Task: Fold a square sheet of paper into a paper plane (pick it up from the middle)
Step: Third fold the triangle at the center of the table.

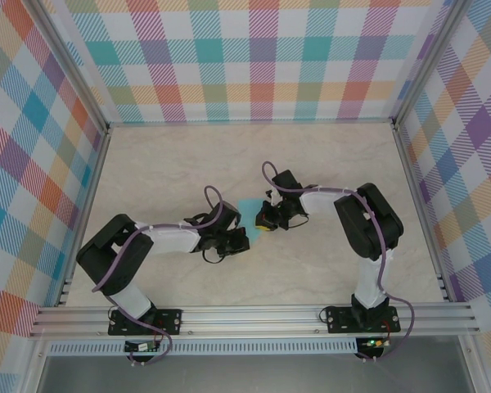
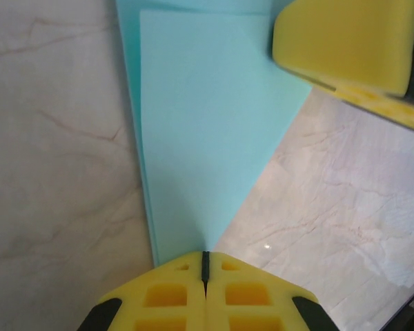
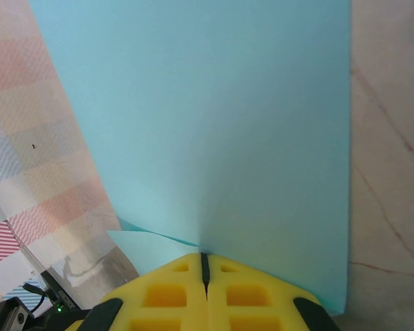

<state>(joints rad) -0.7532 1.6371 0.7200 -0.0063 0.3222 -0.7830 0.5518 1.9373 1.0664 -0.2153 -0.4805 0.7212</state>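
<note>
Both pinched shut on the turquoise sheet (image 2: 200, 124) mid-frame, the left end effector (image 2: 205, 258) and right end effector (image 3: 204, 259) should hold its layered edges aligned and taut.

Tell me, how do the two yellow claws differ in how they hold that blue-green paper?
The left gripper pinches the turquoise paper at a narrow pointed end; the right gripper grips where it spreads wide. Seen from above, the left gripper sits nearer the arm bases, the right gripper farther back. Both are shut on the same sheet.
</note>
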